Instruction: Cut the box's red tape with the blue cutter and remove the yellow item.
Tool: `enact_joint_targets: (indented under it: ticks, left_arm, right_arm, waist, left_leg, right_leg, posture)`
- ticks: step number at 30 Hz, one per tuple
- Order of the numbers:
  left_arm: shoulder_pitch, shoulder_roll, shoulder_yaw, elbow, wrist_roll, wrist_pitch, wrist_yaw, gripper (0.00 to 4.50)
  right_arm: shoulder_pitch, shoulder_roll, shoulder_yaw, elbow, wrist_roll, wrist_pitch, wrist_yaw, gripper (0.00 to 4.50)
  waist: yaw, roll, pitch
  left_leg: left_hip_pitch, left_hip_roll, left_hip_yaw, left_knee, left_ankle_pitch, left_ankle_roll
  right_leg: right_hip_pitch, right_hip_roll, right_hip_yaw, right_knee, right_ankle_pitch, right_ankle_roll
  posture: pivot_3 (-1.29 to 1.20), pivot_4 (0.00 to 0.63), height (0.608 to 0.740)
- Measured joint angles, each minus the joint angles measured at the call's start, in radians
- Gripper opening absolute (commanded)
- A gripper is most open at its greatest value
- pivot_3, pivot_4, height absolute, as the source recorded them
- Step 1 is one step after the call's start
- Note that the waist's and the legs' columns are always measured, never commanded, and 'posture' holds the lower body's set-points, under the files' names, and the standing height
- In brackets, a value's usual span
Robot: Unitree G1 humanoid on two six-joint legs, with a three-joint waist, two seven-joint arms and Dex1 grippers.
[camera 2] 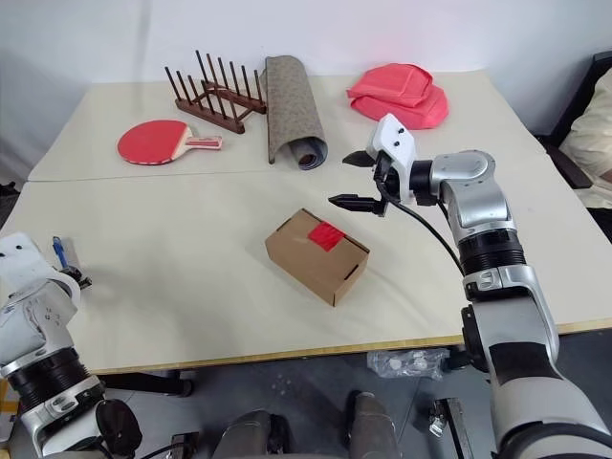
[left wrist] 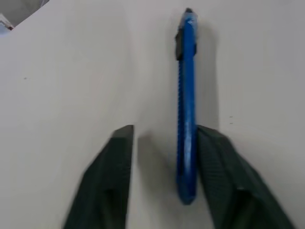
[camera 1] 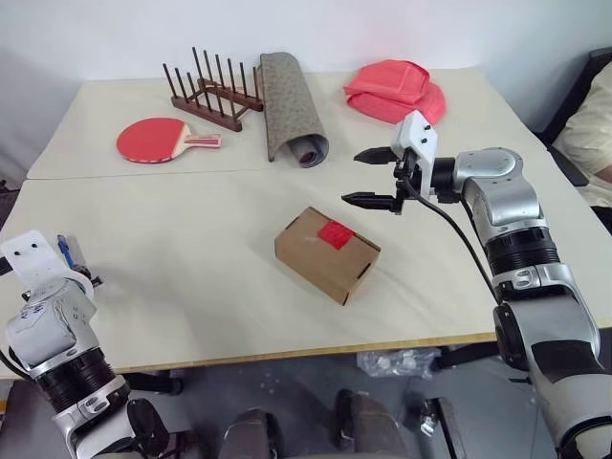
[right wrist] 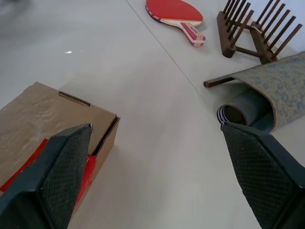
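- The box (camera 1: 327, 253) lies near the middle of the table (camera 1: 191, 277), its flaps folded down; the red tape (camera 1: 336, 234), a small square patch, sits on its top over the flap seam, and in the right wrist view the tape runs down over the top edge onto the side.
- The right gripper (camera 1: 375, 177) hangs in the air just beyond the box on its far right side, pointing left; its two black fingers (right wrist: 62, 167) are spread wide with nothing between them; in the right wrist view one finger sits in front of the box's taped edge and the other in front of the rolled mat.
- The left gripper (left wrist: 162, 157) is low at the near left edge of the table; its fingers stand apart on either side of the blue cutter (left wrist: 187, 105); the cutter lies against the inner face of one finger, with a clear gap to the other finger, so the grip is not pinched tight.
- From the head views the cutter's blue end (camera 1: 65, 251) shows just beyond the left wrist, well apart from the box.
- On the far half of the table, left to right: a red paddle (camera 1: 158, 140); a wooden rack (camera 1: 212, 91); a rolled mat (camera 1: 292, 107); a folded red cloth (camera 1: 397, 89).
- A person (camera 1: 588, 134) sits at the far right edge.
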State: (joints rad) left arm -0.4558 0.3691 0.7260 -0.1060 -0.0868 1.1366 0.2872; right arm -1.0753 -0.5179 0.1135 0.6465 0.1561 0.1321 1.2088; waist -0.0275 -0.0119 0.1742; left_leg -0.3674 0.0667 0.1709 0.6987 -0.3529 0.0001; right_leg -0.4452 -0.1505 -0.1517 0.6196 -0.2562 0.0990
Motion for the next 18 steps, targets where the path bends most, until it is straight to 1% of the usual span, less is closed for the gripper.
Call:
enact_joint_targets:
  ticks: [3, 5, 7, 10, 17, 18]
  left_arm:
    - [0.003, 0.008, 0.003, -0.002, 0.0, 0.007, -0.01, 4.04]
    - [0.003, 0.001, 0.022, -0.003, -0.003, -0.001, -0.016, 4.45]
    - [0.004, -0.009, 0.044, 0.0, -0.015, -0.022, -0.034, 4.45]
    - [0.017, -0.015, 0.044, 0.005, -0.036, -0.051, -0.073, 4.45]
    - [0.038, 0.031, 0.008, 0.073, -0.074, -0.103, -0.194, 4.45]
    - [0.038, 0.039, 0.004, 0.083, -0.076, -0.105, -0.202, 4.28]
  right_arm:
    - [0.0, 0.0, 0.0, 0.0, 0.0, 0.0, -0.001, 4.5]
    - [0.0, 0.0, 0.0, 0.0, 0.0, 0.0, -0.001, 4.5]
    - [0.0, 0.0, 0.0, 0.0, 0.0, 0.0, -0.001, 4.5]
    - [0.0, 0.0, 0.0, 0.0, 0.0, 0.0, -0.001, 4.5]
    - [0.0, 0.0, 0.0, 0.0, 0.0, 0.0, 0.0, 4.5]
    - [0.0, 0.0, 0.0, 0.0, 0.0, 0.0, 0.0, 4.5]
  waist:
    - [0.002, 0.0, 0.0]
    - [0.003, 0.0, 0.0]
    - [0.003, 0.0, 0.0]
    - [0.002, 0.0, 0.0]
    - [0.006, 0.002, -0.001]
    - [0.006, 0.003, -0.002]
  left_leg:
    - [0.0, 0.0, 0.0, 0.0, 0.0, 0.0]
    - [0.0, 0.0, 0.0, 0.0, 0.0, 0.0]
    - [0.0, 0.0, 0.0, 0.0, 0.0, 0.0]
    - [0.0, 0.0, 0.0, 0.0, 0.0, 0.0]
    - [0.0, -0.001, 0.0, 0.0, 0.0, 0.001]
    - [0.0, -0.001, 0.0, 0.0, 0.0, 0.001]
  right_leg:
    - [0.0, -0.001, 0.0, 0.0, 0.0, 0.0]
    - [0.0, -0.001, 0.0, 0.0, 0.0, 0.0]
    - [0.0, -0.001, 0.0, 0.0, 0.0, 0.0]
    - [0.0, -0.001, 0.0, 0.0, 0.0, 0.0]
    - [0.0, -0.001, 0.0, 0.0, 0.0, 0.0]
    - [0.0, -0.001, 0.0, 0.0, 0.0, 0.0]
  posture:
    - [0.0, 0.15, 0.74]
    - [0.0, 0.15, 0.74]
    - [0.0, 0.15, 0.74]
    - [0.0, 0.15, 0.74]
    - [0.0, 0.15, 0.74]
    - [0.0, 0.15, 0.74]
